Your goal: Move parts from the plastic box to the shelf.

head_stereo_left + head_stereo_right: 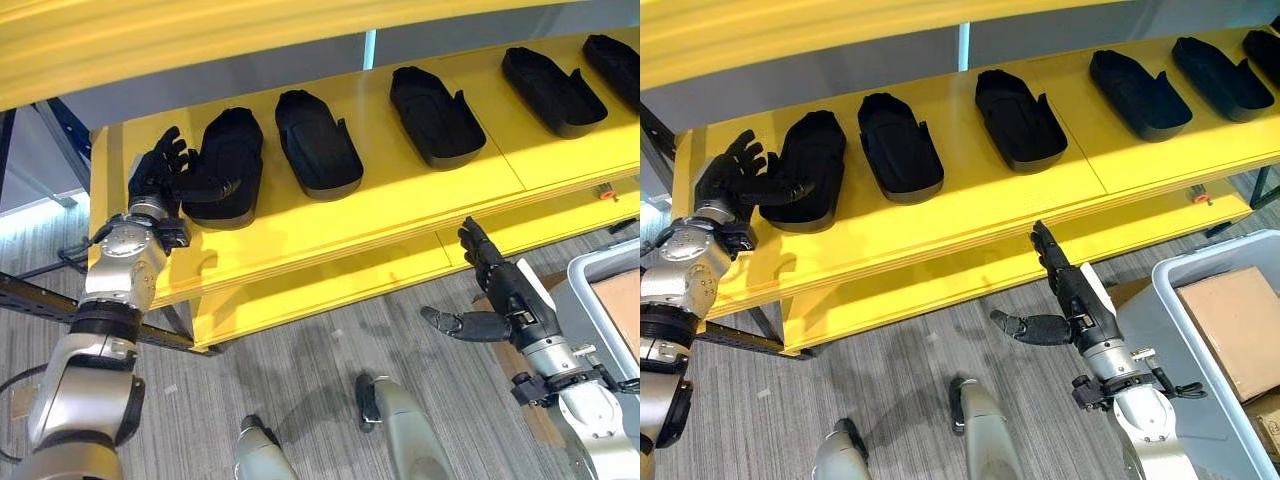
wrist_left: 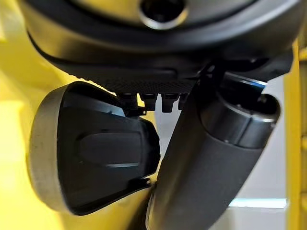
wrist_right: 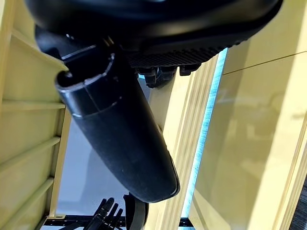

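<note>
The left robot hand (image 1: 165,170) hovers open beside the leftmost black part (image 1: 225,165) on the yellow shelf (image 1: 420,205) — not gripping it. The right robot hand (image 1: 500,290), released and empty, is held in front of the shelf's front edge — nearer the plastic box (image 1: 1200,330), which lies to its right.

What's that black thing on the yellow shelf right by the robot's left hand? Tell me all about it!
It is a black part shaped a bit like a shoe or scoop, hollow inside, with a paler grey rim around its edge. It looks like hard matte plastic. It lies flat on the yellow shelf, the leftmost in a row of similar parts. The left hand is at its left side, fingers straight, thumb reaching across above it. In the left wrist view the thumb lies beside it.
</note>
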### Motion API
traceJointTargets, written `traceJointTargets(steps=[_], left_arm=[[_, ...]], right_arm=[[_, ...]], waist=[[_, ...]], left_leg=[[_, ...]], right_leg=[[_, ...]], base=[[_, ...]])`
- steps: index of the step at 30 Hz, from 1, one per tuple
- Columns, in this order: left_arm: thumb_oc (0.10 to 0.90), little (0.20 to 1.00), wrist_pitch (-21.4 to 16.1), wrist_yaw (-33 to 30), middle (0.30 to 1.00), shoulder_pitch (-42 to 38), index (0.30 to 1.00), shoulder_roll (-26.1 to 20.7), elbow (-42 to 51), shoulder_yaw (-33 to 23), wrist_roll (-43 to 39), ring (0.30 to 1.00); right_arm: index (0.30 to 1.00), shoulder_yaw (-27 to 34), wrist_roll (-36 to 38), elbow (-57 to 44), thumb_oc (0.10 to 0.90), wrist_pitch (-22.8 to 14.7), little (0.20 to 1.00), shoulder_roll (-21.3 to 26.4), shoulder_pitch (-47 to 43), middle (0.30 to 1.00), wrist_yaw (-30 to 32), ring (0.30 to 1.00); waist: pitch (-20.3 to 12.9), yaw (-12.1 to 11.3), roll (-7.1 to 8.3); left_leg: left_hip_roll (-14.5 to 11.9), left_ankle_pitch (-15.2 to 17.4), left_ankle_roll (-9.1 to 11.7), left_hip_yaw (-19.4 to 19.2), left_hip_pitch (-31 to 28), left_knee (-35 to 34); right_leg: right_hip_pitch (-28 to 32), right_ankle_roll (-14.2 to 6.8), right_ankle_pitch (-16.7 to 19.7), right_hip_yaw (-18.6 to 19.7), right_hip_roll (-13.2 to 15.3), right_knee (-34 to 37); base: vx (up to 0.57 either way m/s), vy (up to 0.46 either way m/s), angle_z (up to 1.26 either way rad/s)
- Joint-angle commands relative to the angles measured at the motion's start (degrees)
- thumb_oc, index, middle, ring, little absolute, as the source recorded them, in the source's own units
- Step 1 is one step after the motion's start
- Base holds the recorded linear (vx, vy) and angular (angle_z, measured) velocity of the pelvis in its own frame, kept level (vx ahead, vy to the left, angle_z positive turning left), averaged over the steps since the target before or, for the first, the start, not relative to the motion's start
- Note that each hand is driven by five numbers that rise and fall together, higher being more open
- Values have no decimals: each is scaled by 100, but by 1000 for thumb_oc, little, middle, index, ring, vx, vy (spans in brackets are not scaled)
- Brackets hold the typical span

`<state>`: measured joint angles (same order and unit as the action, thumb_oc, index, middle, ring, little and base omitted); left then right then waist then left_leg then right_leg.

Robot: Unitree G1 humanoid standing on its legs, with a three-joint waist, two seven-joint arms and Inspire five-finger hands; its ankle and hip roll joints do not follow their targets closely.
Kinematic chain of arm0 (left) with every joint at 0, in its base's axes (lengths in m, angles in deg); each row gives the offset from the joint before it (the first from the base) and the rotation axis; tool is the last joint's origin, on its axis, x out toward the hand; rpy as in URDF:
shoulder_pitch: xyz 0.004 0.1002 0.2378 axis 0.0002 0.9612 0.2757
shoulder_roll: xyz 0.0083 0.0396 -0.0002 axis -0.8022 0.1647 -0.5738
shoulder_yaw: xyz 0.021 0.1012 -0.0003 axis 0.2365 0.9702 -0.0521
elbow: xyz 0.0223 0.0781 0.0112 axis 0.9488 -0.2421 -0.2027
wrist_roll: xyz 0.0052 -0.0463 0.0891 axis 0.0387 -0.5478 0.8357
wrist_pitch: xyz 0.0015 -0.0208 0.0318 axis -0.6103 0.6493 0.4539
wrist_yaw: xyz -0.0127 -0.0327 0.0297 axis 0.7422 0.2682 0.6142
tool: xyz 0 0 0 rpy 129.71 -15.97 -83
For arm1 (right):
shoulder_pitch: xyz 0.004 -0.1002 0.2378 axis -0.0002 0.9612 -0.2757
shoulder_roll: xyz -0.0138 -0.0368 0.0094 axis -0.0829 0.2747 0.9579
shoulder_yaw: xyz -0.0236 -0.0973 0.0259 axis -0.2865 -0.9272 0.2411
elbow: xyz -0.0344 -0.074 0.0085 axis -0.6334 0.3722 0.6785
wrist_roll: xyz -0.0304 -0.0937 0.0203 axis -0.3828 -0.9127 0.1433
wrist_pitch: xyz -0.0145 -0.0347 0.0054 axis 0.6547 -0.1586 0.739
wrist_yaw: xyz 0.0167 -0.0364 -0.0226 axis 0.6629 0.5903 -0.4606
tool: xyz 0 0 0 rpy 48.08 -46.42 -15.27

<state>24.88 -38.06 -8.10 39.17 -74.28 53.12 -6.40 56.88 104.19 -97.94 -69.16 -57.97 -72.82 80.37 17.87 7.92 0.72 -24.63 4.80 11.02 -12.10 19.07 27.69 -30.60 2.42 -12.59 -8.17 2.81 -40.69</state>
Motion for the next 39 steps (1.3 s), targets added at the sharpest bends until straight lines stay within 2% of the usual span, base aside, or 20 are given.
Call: traceJointTargets(steps=[1, 3, 5, 14, 24, 27, 39], left_arm=[[900, 1000, -885, -196, 1000, -161, 1000, -59, 611, -428, -452, 1000], [900, 1000, -917, -209, 1000, -170, 1000, -6, 643, -424, -519, 1000], [900, 1000, -1015, -250, 1000, -312, 1000, 318, 594, -370, -947, 1000], [900, 1000, -1176, -314, 1000, -552, 1000, 600, 360, -444, -1320, 1000], [900, 1000, -1360, -502, 1000, -1071, 1000, 565, 38, -452, -1407, 1000], [900, 1000, -1498, -659, 1000, -1224, 1000, 556, -62, -576, -1579, 1000], [900, 1000, -1672, -760, 1000, -1525, 1000, 531, -499, -836, -2092, 1000]], right_arm=[[1000, 356, 12, -865, 900, -738, 1000, 110, -286, 1000, 165, 1000], [1000, 336, 10, -856, 900, -740, 1000, 112, -301, 1000, 175, 1000], [1000, 210, 31, -843, 900, -756, 1000, 153, -412, 1000, 214, 1000], [1000, 90, 43, -808, 900, -807, 1000, 251, -531, 1000, 285, 1000], [1000, -20, 21, -791, 900, -859, 1000, 313, -651, 1000, 364, 1000], [1000, -35, -14, -803, 900, -879, 1000, 334, -662, 1000, 414, 1000], [1000, -57, -1, -832, 900, -967, 1000, 363, -690, 1000, 548, 1000]], waist=[[-471, 154, -73], [-473, 164, -66], [-468, 233, -41], [-448, 342, 18], [-438, 432, 80], [-440, 463, 103], [-507, 520, 177]], left_leg=[[25, -68, -366, 154, 291, 153], [25, -66, -367, 150, 294, 150], [9, -50, -368, 129, 348, 174], [-25, -53, -372, 63, 417, 149], [-26, -49, -375, 4, 491, 119], [-16, -33, -369, -14, 533, 130], [-50, 26, -364, 27, 677, 193]], right_leg=[[483, -686, 182, 290, 427, 271], [475, -686, 184, 291, 424, 275], [395, -691, 211, 318, 399, 279], [259, -712, 277, 375, 347, 361], [174, -756, 348, 419, 348, 479], [142, -765, 363, 428, 340, 511], [71, -787, 394, 437, 290, 594]], base=[[0, 0, 0], [0, 0, 0], [0, 0, 0], [9, 13, -4], [17, 19, -5], [12, 9, 0], [11, 5, -1]])
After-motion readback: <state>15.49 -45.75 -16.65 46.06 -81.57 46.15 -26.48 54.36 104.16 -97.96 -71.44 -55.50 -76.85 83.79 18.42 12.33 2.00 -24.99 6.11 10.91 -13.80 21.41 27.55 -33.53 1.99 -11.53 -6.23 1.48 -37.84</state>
